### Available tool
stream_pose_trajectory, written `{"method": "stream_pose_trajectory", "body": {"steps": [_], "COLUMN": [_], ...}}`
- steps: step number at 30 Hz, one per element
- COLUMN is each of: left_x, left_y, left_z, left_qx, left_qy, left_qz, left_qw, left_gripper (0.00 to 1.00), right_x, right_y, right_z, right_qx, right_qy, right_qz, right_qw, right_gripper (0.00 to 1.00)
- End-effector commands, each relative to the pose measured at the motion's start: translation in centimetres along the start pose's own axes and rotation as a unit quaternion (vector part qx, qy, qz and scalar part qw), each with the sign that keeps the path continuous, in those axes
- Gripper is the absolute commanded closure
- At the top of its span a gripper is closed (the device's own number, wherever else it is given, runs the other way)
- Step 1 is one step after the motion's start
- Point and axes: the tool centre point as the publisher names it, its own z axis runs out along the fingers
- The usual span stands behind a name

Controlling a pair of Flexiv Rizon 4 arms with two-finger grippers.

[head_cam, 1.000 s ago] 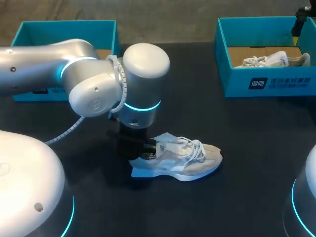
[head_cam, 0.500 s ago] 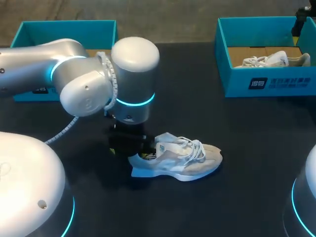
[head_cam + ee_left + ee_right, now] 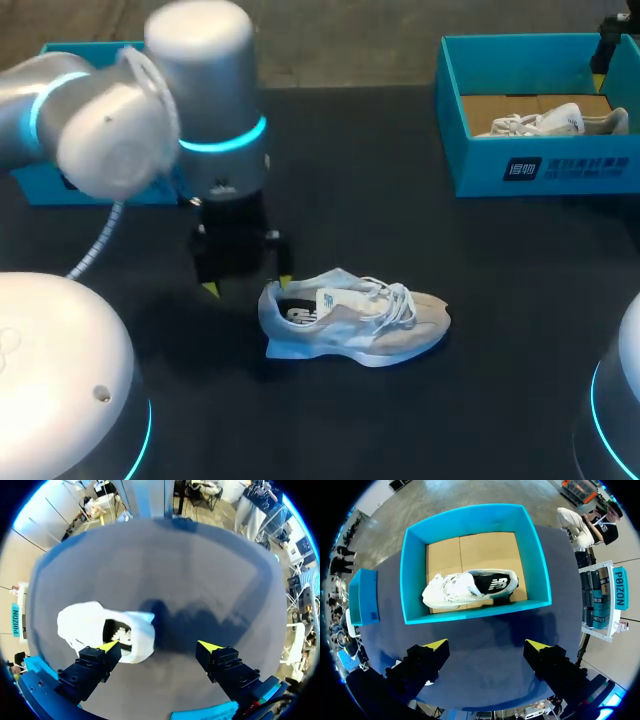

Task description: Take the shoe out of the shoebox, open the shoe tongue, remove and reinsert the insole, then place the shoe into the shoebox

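A pale grey and beige shoe (image 3: 356, 319) with white laces lies on its sole on the dark table, toe to the right. My left gripper (image 3: 247, 286) hangs open just left of its heel, touching nothing. In the left wrist view the shoe (image 3: 95, 628) sits ahead of one finger, its mouth showing, while the left gripper (image 3: 159, 647) has the shoe's heel end and bare table in view between its fingers. My right gripper (image 3: 487, 645) stands open high above the right shoebox (image 3: 475, 612), holding nothing. That box holds a second white shoe (image 3: 465, 587).
The right blue shoebox (image 3: 540, 165) stands at the back right with its shoe (image 3: 550, 120) inside. A second blue shoebox (image 3: 80, 50) stands at the back left, mostly hidden behind my left arm. Dark table (image 3: 480, 300) lies bare around the loose shoe.
My left gripper has opened, let go of the shoe's heel and drawn up and back to the left. The shoe stays where it was.
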Motion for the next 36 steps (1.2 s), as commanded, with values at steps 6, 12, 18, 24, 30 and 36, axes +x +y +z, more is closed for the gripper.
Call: {"method": "stream_pose_trajectory", "body": {"steps": [6,12,18,24,30,36], "left_x": [1.3,1.5,3.1,4.8,6.6,7.5], "left_y": [0.6,0.5,-0.6,-0.8,-0.7,-0.9], "left_z": [-1.0,-1.4,-2.2,-2.8,-2.4,-0.7], "left_qx": [0.017,0.035,0.079,0.131,0.166,0.199], "left_qy": [-0.026,-0.040,-0.125,-0.194,-0.277,-0.311], "left_qz": [0.002,-0.018,-0.143,-0.257,-0.328,-0.388], "left_qw": [1.000,0.998,0.978,0.938,0.888,0.845], "left_gripper": [0.00,0.00,0.00,0.00,0.00,0.00], "right_x": [0.0,0.0,0.0,0.0,0.0,0.0], "right_y": [-0.1,-0.1,-0.1,-0.1,-0.1,-0.1], "right_z": [0.0,0.0,0.0,0.0,0.0,0.0], "right_qx": [-0.001,-0.001,-0.001,-0.001,-0.001,-0.001], "right_qy": [0.000,0.000,0.000,0.000,0.000,0.000], "right_qz": [0.001,0.001,0.001,0.001,0.001,0.001], "right_qw": [1.000,1.000,1.000,1.000,1.000,1.000], "right_gripper": [0.00,0.00,0.00,0.00,0.00,0.00]}}
